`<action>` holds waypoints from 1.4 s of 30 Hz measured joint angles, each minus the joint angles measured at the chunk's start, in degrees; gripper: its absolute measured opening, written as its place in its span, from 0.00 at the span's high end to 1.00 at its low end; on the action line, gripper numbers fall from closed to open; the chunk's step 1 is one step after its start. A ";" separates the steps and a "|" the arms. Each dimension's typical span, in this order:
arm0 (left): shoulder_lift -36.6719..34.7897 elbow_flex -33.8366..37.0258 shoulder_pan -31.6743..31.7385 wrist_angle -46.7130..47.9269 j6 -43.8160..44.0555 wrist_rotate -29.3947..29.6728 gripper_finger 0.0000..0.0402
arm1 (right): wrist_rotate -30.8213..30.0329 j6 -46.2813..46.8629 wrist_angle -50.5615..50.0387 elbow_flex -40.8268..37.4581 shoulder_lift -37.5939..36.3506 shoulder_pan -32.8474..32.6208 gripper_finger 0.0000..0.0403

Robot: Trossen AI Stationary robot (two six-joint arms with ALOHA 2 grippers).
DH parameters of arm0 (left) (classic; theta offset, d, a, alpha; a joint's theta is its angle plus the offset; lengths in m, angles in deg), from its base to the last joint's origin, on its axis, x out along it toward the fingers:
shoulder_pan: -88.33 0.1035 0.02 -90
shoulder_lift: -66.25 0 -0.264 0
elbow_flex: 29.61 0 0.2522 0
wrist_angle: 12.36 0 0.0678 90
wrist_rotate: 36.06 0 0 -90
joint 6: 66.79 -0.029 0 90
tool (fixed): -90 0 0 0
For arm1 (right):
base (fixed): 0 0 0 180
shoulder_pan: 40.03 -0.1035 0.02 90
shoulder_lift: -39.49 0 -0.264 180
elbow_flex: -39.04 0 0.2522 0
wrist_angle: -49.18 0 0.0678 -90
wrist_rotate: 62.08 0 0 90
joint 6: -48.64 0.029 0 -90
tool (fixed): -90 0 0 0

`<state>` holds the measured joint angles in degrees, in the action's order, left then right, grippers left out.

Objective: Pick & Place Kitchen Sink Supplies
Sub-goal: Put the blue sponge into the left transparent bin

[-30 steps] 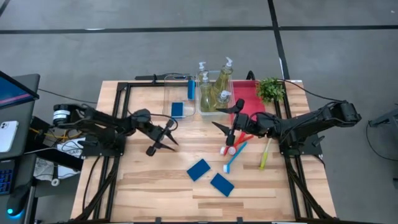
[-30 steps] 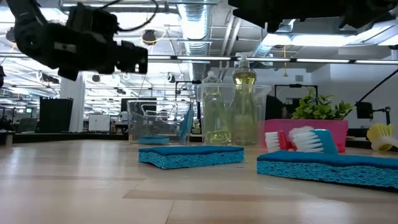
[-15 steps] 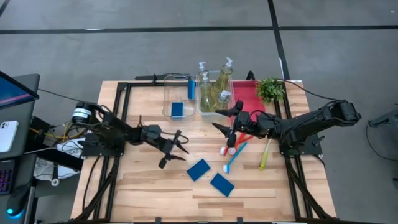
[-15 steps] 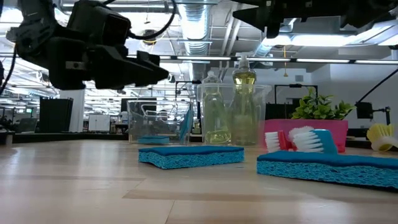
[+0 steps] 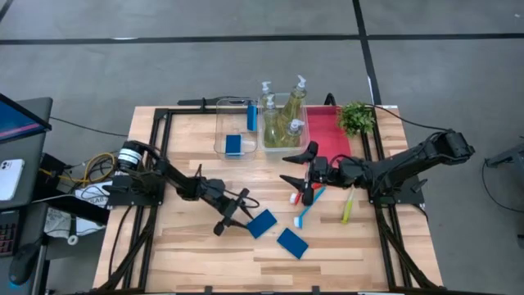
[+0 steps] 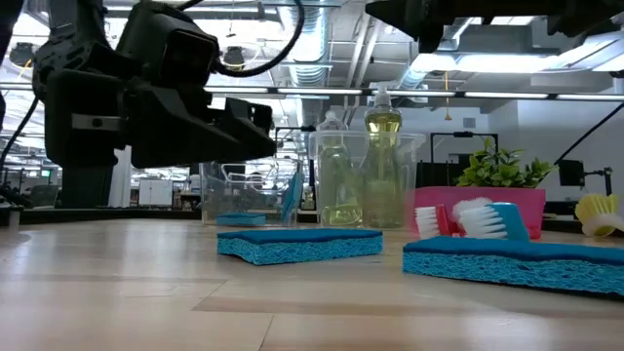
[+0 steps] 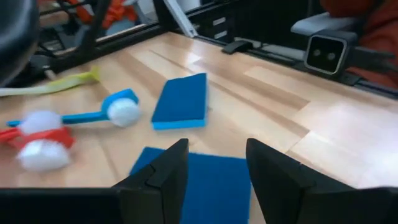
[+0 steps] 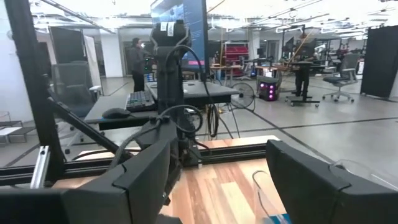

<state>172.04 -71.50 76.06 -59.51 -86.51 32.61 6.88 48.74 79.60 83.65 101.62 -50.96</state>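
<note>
Two flat blue sponges lie on the wood: one (image 5: 261,223) (image 7: 199,180) right beside my left gripper, the other (image 5: 291,242) (image 7: 181,101) nearer the near edge. My left gripper (image 5: 235,212) (image 7: 214,149) is open and hovers above the first sponge's left end. Two more sponges (image 5: 233,144) sit in a clear bin. The pump bottles (image 5: 282,123) stand in the neighbouring bin. Red (image 5: 296,197), blue (image 5: 309,206) and yellow-green (image 5: 348,205) brushes lie on the table. My right gripper (image 5: 297,166) is open above the brush heads.
A red tray (image 5: 327,135) and a small green plant (image 5: 356,117) stand at the far right. The two clear bins (image 5: 221,123) line the far edge. Black frame rails run along the table's left and right sides. Bare wood lies toward the near left.
My left gripper has swung from the table's left toward the right and the near edge, dropping down over the blue sponge, still open. My right gripper has shifted slightly toward the near edge over the brush heads. No object has moved.
</note>
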 joint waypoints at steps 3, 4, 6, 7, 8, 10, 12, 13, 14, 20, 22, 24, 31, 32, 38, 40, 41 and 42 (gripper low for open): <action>2.86 -2.15 0.02 -0.03 2.20 -3.23 0.60 | 0.00 0.00 -0.02 0.00 0.00 0.00 0.36; 4.02 -2.97 0.02 -0.06 3.04 -4.49 0.60 | 0.00 0.00 -0.04 0.00 0.00 0.00 0.36; 6.30 -4.36 0.50 -0.01 5.16 -7.37 0.60 | 0.00 0.00 -0.08 0.00 0.00 0.05 0.36; 7.33 -5.08 0.98 0.05 6.48 -9.22 0.60 | 0.00 0.00 -0.11 0.00 0.00 0.05 0.36; 8.40 -5.83 1.66 -0.05 8.07 -11.02 0.60 | 0.00 0.00 -0.20 0.00 0.00 0.05 0.36; 10.31 -6.86 3.40 0.01 11.55 -14.10 0.61 | 0.00 0.00 -0.24 0.00 0.00 0.05 0.36; 12.09 -7.56 5.18 0.02 15.27 -16.38 0.61 | 0.00 0.00 -0.24 0.00 0.00 0.05 0.36; 12.77 -7.62 6.03 0.01 16.87 -16.68 0.62 | 0.00 0.00 -0.24 0.00 0.00 0.05 0.36; 13.42 -7.61 6.87 0.04 18.14 -16.71 0.62 | 0.00 -0.01 -0.24 0.00 0.00 0.05 0.36; 14.93 -7.77 10.18 -0.25 17.76 -14.40 0.62 | 0.00 0.00 -0.24 0.00 0.00 0.05 0.36; 14.08 -7.49 10.37 0.98 17.20 -13.03 0.62 | 0.00 -0.02 -0.24 0.00 0.00 0.05 0.36; 12.54 -7.40 10.22 4.42 14.71 -10.39 0.62 | 0.00 -0.02 -0.24 0.00 0.00 0.05 0.36; 3.04 -4.41 8.85 18.40 3.33 7.55 0.62 | 0.00 -0.02 -0.29 0.00 0.00 0.05 0.36; 1.54 -3.59 8.60 18.80 2.77 9.10 0.62 | 0.00 -0.02 -0.32 0.00 0.00 0.05 0.36; -9.83 1.12 5.88 19.59 1.62 13.63 0.62 | -0.02 -0.02 -0.37 0.00 0.00 0.05 0.36; -12.65 2.21 4.93 19.59 1.52 14.98 0.62 | 0.00 -0.02 -0.11 -0.02 0.00 0.05 0.36; -13.68 2.85 4.46 19.70 1.48 15.25 0.62 | 0.00 -0.02 -0.07 -0.02 0.00 0.03 0.36; -14.55 3.03 3.95 19.77 1.48 15.34 0.62 | 0.01 -0.02 -0.05 -0.02 0.00 -0.05 0.36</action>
<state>157.49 -68.47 80.01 -39.74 -85.04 47.95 6.89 48.71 79.55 83.63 101.62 -51.00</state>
